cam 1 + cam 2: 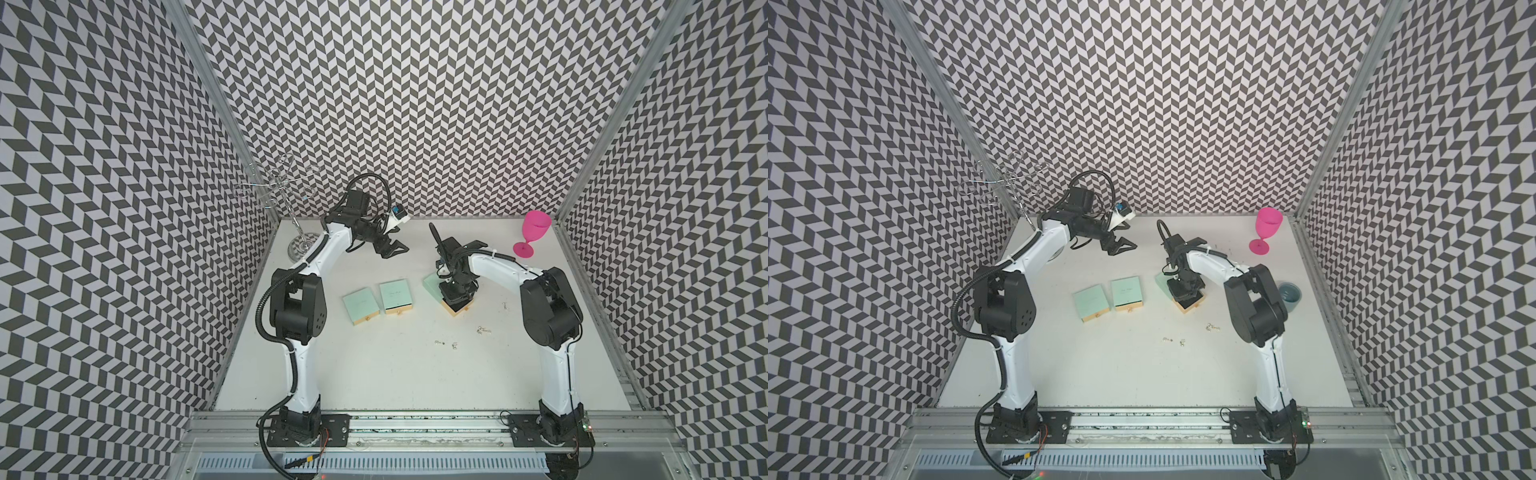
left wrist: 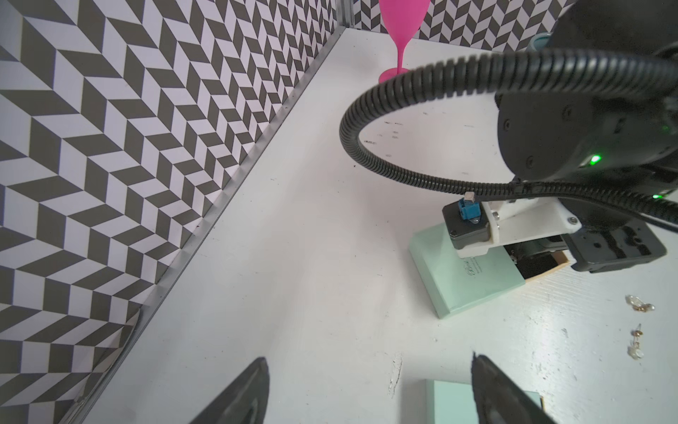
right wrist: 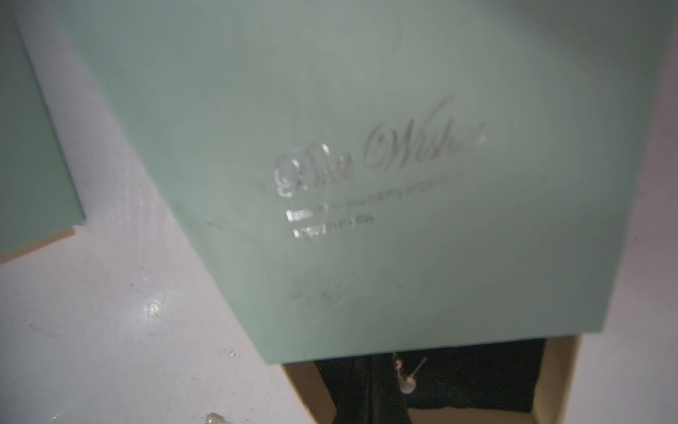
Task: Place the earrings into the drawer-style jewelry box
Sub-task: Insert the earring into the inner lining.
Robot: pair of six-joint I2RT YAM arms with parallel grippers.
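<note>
Right gripper (image 3: 378, 385): fingers together over the open drawer (image 3: 561, 367) of the jewelry box (image 1: 432, 286); they seem to pinch one earring (image 3: 406, 381) just above the black lining
Left gripper (image 1: 395, 250): fingers apart and empty; at 10 o'clock of that box
Loose earrings (image 1: 484, 331): three small clusters on the table (image 1: 374, 365); from 3 to 6 o'clock of the box
Risk: on release the stud may cling to a finger or bounce over the low rim; a careless lift could drag the light box
Hidden: the wrist covers the fingertips in both top views; the right wrist view is blurred, so the grip is uncertain; the drawer is cut off
</note>
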